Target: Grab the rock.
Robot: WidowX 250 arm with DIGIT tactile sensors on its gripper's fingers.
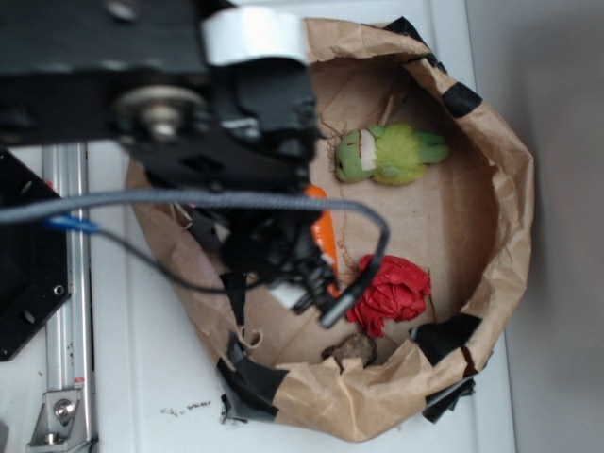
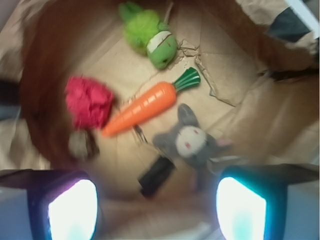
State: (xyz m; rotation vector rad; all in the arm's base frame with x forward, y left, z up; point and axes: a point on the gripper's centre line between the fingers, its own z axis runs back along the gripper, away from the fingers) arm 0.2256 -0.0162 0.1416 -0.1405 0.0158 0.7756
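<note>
Down at the near wall of the paper bag (image 1: 491, 189), the rock (image 1: 355, 347) is tucked right beside the red wrinkly ball (image 1: 393, 293), probably touching it, though the wrist view is too blurry to say for sure. The gripper (image 2: 157, 207) is held above the bag floor with its fingers (image 2: 72, 207) spread wide and nothing pinched. The green plush (image 2: 150, 36) and grey bunny (image 2: 190, 142) are scattered well clear, so only the ball and the carrot's tip crowd the grab.
</note>
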